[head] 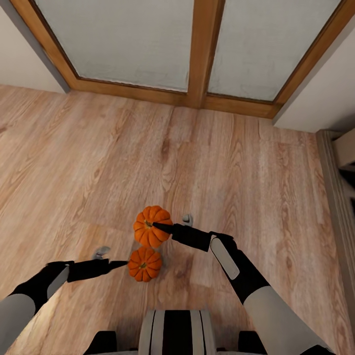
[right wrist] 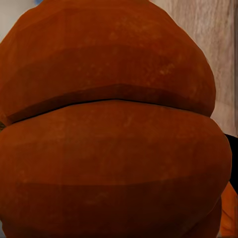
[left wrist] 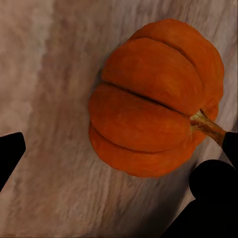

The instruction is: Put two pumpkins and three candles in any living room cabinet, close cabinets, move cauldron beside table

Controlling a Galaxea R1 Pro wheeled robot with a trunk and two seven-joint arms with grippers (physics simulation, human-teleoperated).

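Observation:
Two orange ribbed pumpkins are on the light wood plank floor just in front of me. The farther pumpkin [head: 152, 228] has my right gripper [head: 157, 226] lying over its top, apparently shut on it. In the right wrist view this pumpkin [right wrist: 114, 129] is pressed up close, with one dark finger [right wrist: 233, 166] at its side. The nearer pumpkin [head: 144, 265] sits by the tip of my left gripper [head: 122, 265]. In the left wrist view that pumpkin [left wrist: 153, 99] lies just beyond the gripper's wide-apart fingers [left wrist: 10, 153], its stem near the other finger. My left gripper is open.
A large frosted glass door with a wood frame [head: 202, 54] runs along the far side, with pale walls on either side. A grey-edged unit [head: 340, 187] stands at the right edge. Bare floor [head: 74, 162] stretches to the left and ahead.

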